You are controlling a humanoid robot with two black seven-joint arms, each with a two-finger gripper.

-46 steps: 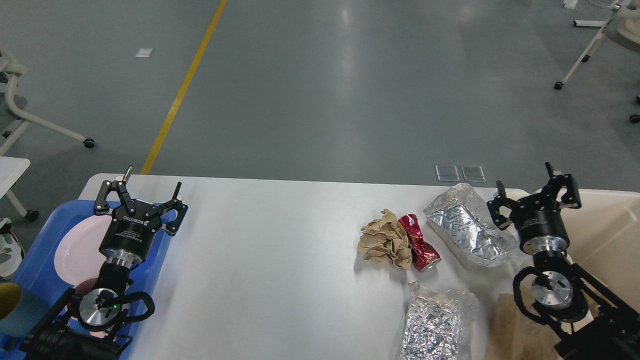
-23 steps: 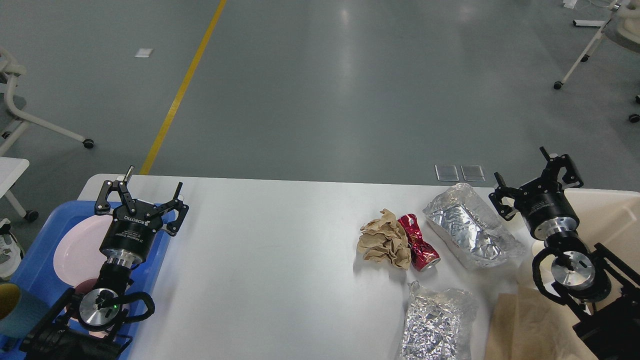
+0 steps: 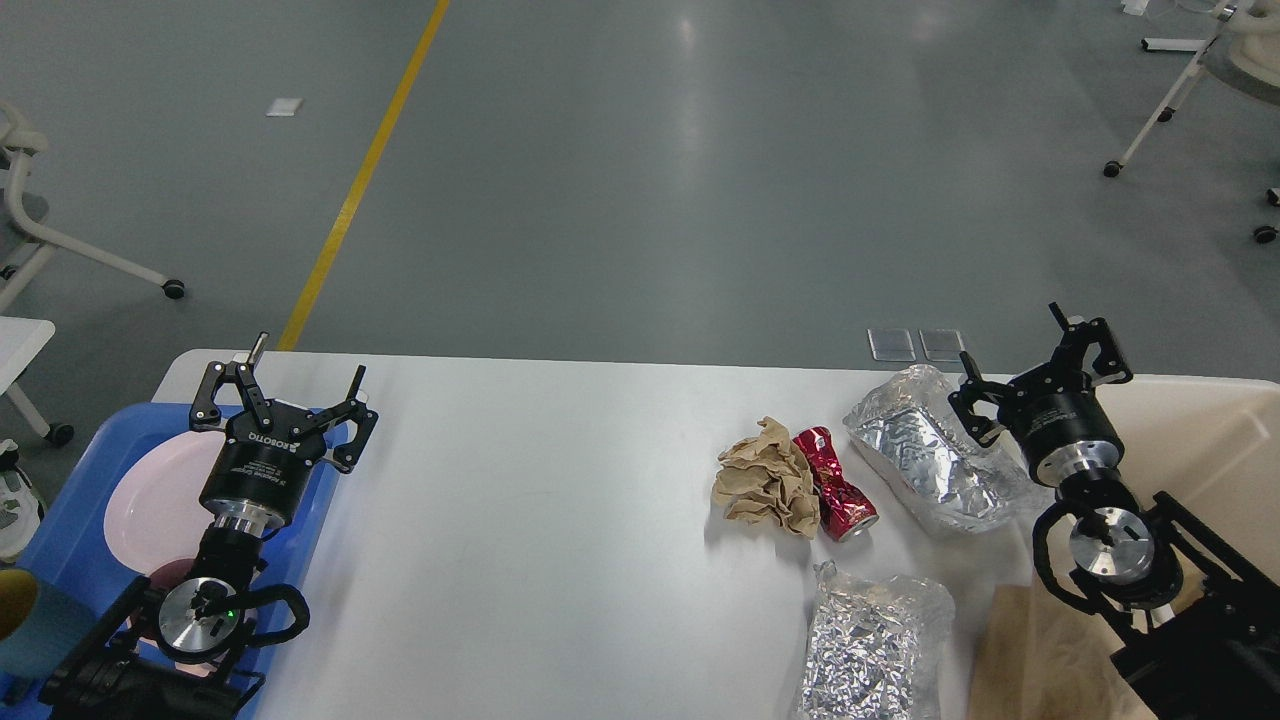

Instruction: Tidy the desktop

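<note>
The white desktop (image 3: pixel 540 520) fills the lower view. On its right part lie a crumpled brown paper ball (image 3: pixel 768 488), a crushed red can (image 3: pixel 835 484) touching it, a foil packet (image 3: pixel 930 460) at the back and a second crumpled foil bag (image 3: pixel 875 645) at the front edge. My right gripper (image 3: pixel 1040 368) is open and empty, just above the right end of the back foil packet. My left gripper (image 3: pixel 282 392) is open and empty over the blue tray's far right corner.
A blue tray (image 3: pixel 60 520) at the left holds a pink plate (image 3: pixel 150 505); a teal and yellow cup (image 3: pixel 30 625) shows at the left edge. A cream bin (image 3: pixel 1215 450) stands at the right, with brown paper (image 3: pixel 1040 660) by its front. Grey floor lies beyond the desk.
My right gripper has shifted a little left toward the back foil packet. The left arm and the litter have not moved.
</note>
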